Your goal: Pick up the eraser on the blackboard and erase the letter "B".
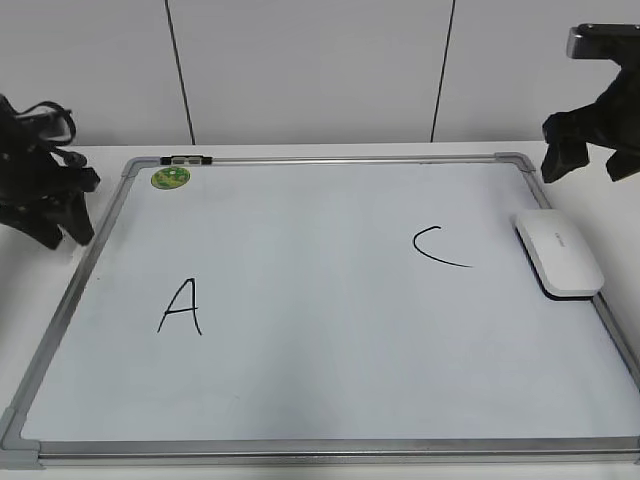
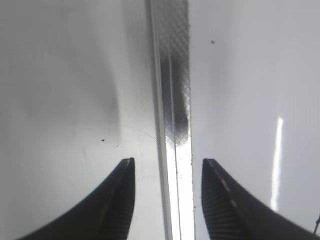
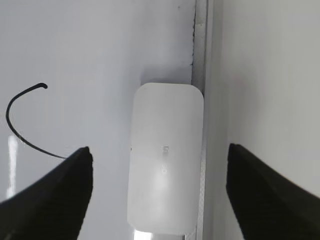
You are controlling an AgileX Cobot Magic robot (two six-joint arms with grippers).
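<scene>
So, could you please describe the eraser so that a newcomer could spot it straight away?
Find the blackboard, a big white board in a silver frame. Follow its right edge to the eraser, beside the letter C. It is a flat, white, rounded block, unlike the small round green magnet far left.

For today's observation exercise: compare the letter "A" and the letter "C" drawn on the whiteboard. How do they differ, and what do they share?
The letter "A" sits on the whiteboard's left side, nearer the front edge; the letter "C" sits on the right, farther back, beside the white eraser. The "A" is built from straight strokes with a crossbar; the "C" is one open curve. The "A" stands taller; the "C" looks squatter. Both are hand-drawn in thin black marker.
</scene>
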